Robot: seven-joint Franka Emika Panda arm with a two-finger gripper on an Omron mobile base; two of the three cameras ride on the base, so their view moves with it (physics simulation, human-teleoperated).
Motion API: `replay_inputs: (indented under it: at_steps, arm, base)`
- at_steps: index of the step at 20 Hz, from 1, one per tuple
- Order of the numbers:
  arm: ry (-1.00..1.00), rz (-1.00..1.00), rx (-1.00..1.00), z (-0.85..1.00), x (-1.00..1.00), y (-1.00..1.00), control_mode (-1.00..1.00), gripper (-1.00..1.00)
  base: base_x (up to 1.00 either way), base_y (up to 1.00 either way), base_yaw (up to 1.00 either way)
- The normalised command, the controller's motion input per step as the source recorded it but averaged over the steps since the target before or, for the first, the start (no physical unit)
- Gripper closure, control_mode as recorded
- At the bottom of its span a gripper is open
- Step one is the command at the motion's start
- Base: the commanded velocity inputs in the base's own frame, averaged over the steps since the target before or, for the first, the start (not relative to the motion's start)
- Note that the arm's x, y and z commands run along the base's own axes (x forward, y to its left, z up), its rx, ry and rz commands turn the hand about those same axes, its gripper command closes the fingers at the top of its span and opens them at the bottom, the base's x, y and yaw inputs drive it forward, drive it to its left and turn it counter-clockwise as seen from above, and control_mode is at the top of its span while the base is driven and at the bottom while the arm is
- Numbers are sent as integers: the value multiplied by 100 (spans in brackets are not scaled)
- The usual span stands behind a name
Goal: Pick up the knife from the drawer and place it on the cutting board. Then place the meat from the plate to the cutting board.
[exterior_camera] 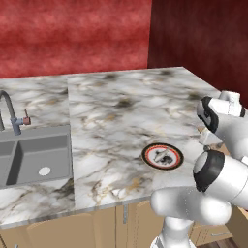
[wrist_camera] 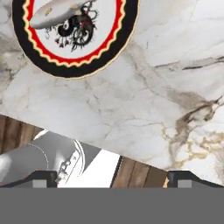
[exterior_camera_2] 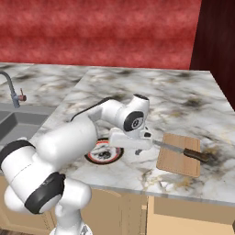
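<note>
Sink: a grey basin [exterior_camera: 36,157] set into the counter at the far left, with a curved tap [exterior_camera: 9,109] standing behind it.
Counter: marbled white stone [exterior_camera: 121,121], running from the sink across to the dark red wall [exterior_camera_2: 101,32].
Plate: the round plate [exterior_camera_2: 104,156] with its black rim, red ring and white centre sits near the counter's front edge, left of the board and apart from it.
Meat: a pale, mottled lump [wrist_camera: 57,15] lies on the white middle of the plate, seen from the hand view beside a dark printed figure.
Arm: the white arm [exterior_camera_2: 73,137] reaches over the counter, its wrist between plate and board.
Claw: the gripper [wrist_camera: 112,177] hangs over bare marble just beside the plate, its two dark tips far apart, released and holding nothing.
Board: the plain wooden cutting board [exterior_camera_2: 176,160] lies flat near the front edge, to the right of the plate.
Knife: the knife [exterior_camera_2: 183,151] rests across the top of the board, grey blade pointing left past the board's edge, dark handle toward the right.
</note>
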Motion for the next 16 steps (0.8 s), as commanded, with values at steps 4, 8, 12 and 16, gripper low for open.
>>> replay_inputs:
  at_steps: [4, 8, 12, 16]
  arm:
    - [-7, -43, 7, 1, -4, 45, -100, -100]
    - [-7, -41, 5, 4, 0, 49, -100, -100]
    - [-5, -39, 0, 0, 8, 60, -100, -100]
    - [-2, -34, -8, 0, 23, 77, -100, -100]
  base:
    - [0, 0, 0]
    - [0, 0, 0]
    - [0, 0, 0]
    - [0, 0, 0]
